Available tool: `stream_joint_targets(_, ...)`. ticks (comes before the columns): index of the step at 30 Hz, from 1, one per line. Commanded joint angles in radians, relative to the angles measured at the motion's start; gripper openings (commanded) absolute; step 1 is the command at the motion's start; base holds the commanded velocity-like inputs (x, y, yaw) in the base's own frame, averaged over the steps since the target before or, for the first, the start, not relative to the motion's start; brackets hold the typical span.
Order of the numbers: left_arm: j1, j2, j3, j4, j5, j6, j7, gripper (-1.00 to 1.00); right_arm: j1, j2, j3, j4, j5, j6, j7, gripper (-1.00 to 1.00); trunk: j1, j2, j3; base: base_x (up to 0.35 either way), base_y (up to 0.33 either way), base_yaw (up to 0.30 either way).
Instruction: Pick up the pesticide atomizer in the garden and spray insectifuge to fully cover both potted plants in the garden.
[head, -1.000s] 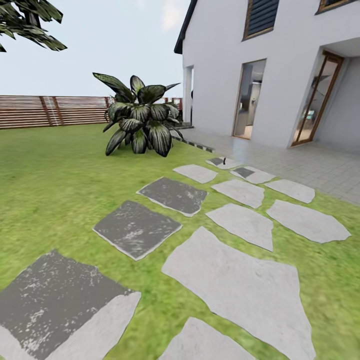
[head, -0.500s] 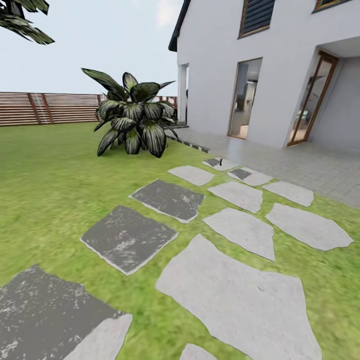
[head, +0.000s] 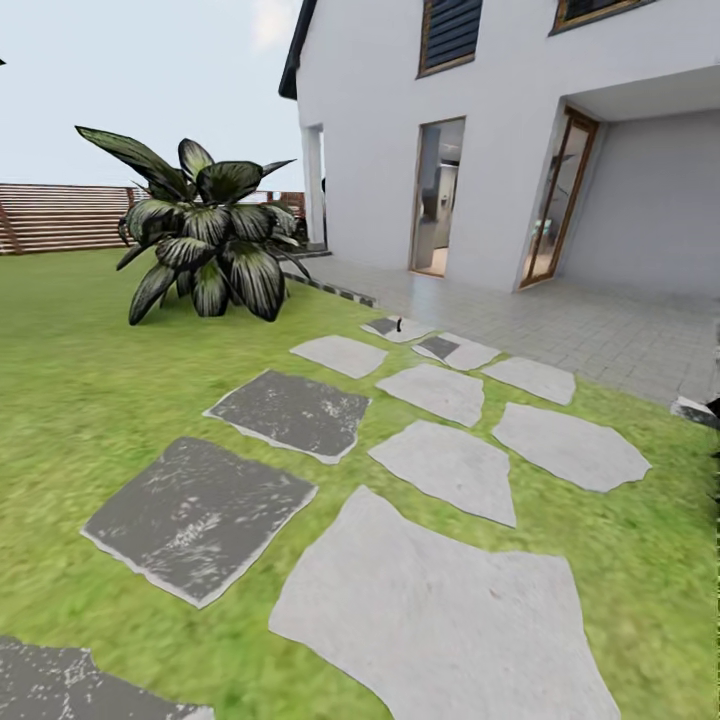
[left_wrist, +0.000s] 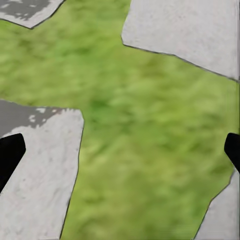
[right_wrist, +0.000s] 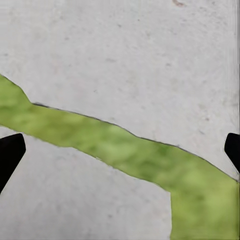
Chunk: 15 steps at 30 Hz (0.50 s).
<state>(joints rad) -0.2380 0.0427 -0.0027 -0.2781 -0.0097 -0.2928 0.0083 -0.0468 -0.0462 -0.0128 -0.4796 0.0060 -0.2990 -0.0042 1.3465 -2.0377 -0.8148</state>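
Hanging over the ground, the left end effector (left_wrist: 120, 150) has its black fingertips (left_wrist: 10, 152) spread wide with nothing between them, above lawn (left_wrist: 145, 150) and pale stepping stones (left_wrist: 35, 190). The right end effector (right_wrist: 120, 150) is spread the same way, empty, over a light stone (right_wrist: 125, 60) crossed by a grass strip. Farther out, grey and dark paving stones (head: 200, 515) lead toward a tiled patio (head: 560, 325). A small dark upright object (head: 398, 324), possibly the pesticide atomizer, stands on a far stone. Beyond sit a broad-leaved plant (head: 205, 245), slatted fence (head: 55, 215) and white house (head: 490, 130).
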Motion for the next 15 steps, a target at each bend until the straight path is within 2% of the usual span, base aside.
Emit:
stream_joint_targets(1,0.0,0.0,0.0,0.0,-0.001,-0.003,0.001,1.0,-0.001,0.0,-0.001,0.001,0.0,-0.003,0.0,1.0,0.0,0.0,-0.001,0.338,0.0,-0.203)
stream_joint_targets(4,-0.001,0.0,0.0,0.0,-0.001,-0.003,0.001,1.0,-0.001,0.0,-0.001,0.001,0.001,-0.003,0.0,1.0,0.0,0.0,-0.001,0.338,0.0,-0.105)
stream_joint_targets(15,-0.001,0.0,0.0,0.0,-0.001,-0.003,0.001,1.0,-0.001,0.0,-0.001,0.002,0.002,-0.003,0.0,1.0,0.0,0.0,-0.001,0.338,0.0,-0.005)
